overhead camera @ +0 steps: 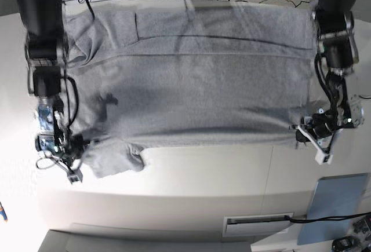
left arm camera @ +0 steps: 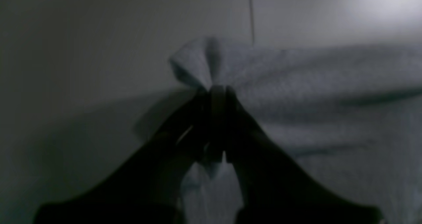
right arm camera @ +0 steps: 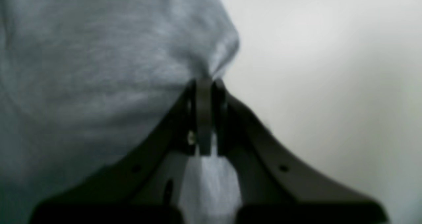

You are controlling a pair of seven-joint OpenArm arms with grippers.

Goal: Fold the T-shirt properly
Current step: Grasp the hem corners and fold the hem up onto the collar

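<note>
1. The T-shirt [overhead camera: 185, 90] is big and grey. It lies spread out on the white tabletop [overhead camera: 203, 176] and fills most of the top half of the base view, from about 9 o'clock across to 3 o'clock.
2. The plain side seems to face up. I see no letters on it.
3. One sleeve [overhead camera: 113, 158] sticks out at about 7 o'clock and looks a bit crumpled.
4. The left end effector [left arm camera: 217, 90] is pinched tight on a bunched edge of the shirt. In the base view it sits at about 3 o'clock.
5. The right end effector [right arm camera: 204, 82] is also pinched tight on a bit of shirt edge. In the base view it sits at about 8 o'clock, just beside the sleeve.
6. I think the step now is to lift the near edge and carry it over the shirt to make a fold.
7. To do it well, both arms should move together, at the same height and the same speed, so the cloth stays flat and the edge stays straight. Pulling too hard could let the cloth slip out.
8. A flat grey-blue panel [overhead camera: 339, 203] lies at about 5 o'clock, well apart from the shirt.
9. Some things are hard to see. Both wrist views are blurry, and the left one is dark. The far edge of the shirt runs under the arms at 12 o'clock. I cannot tell how many layers each end effector holds.
</note>
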